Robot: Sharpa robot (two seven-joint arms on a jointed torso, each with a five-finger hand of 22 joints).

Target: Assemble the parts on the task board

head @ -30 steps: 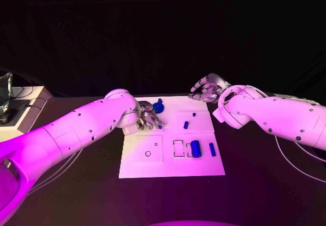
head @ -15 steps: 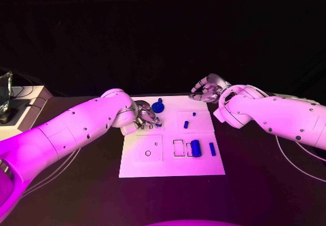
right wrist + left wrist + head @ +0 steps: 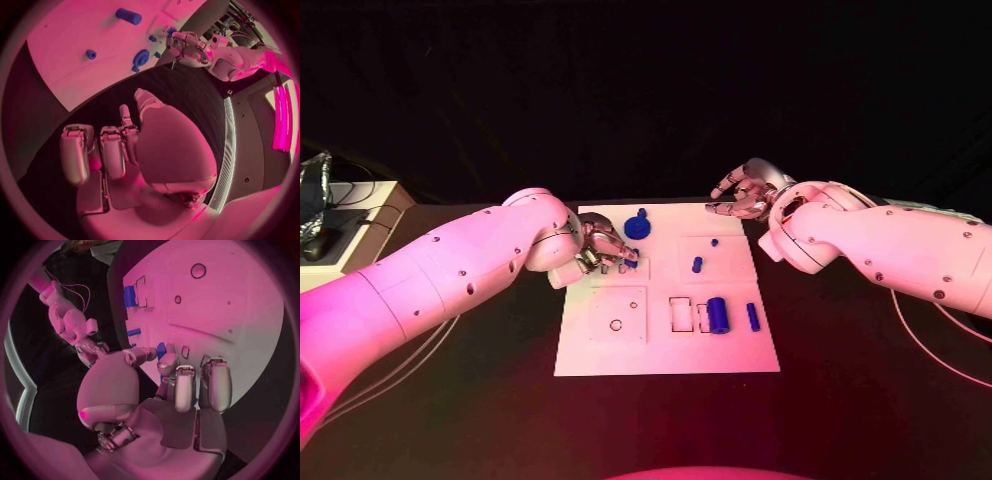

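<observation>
White board (image 3: 668, 345) lies flat mid-bench (image 3: 473, 410), long side running away from the robot. Blue parts on it: fat cylinder (image 3: 717, 315) lying beside outlined rectangular slots (image 3: 681, 314) near the board's right half, thin bar (image 3: 751, 317) just right of the cylinder, small peg (image 3: 697, 264) in the square panel further back, tiny blue bit (image 3: 714, 242) behind that peg, round knob-like piece (image 3: 638, 226) near the far edge left of centre. Near-left panel has a small circle outline (image 3: 616, 325) and a small hole (image 3: 635, 305).

Left hand (image 3: 603, 250) sits over the board's far-left part, fingers curled down; a small blue part (image 3: 632, 264) shows at the fingertips. Left wrist view has the same blue part (image 3: 162, 349) right at the tip of the thumb (image 3: 140, 355) and next to a finger (image 3: 167, 366), other fingers folded in beside it; looks pinched but contact is not clear enough, so I cannot tell whether it's grasped. Part is touching or just above the board surface, can't tell which.

Right hand (image 3: 744, 192) is up above the board's far edge, near its far-right corner. Right wrist view: hand (image 3: 125, 150) has fingers curled inward side by side, thumb along them, nothing in it — clenched on nothing. Same view shows the board (image 3: 75, 55) with the cylinder (image 3: 128, 16), knob piece (image 3: 140, 58) and a small ring-like part (image 3: 91, 54), plus the left hand (image 3: 184, 47) at the board edge.

Grey box (image 3: 358, 225) with cables at bench's left edge.
</observation>
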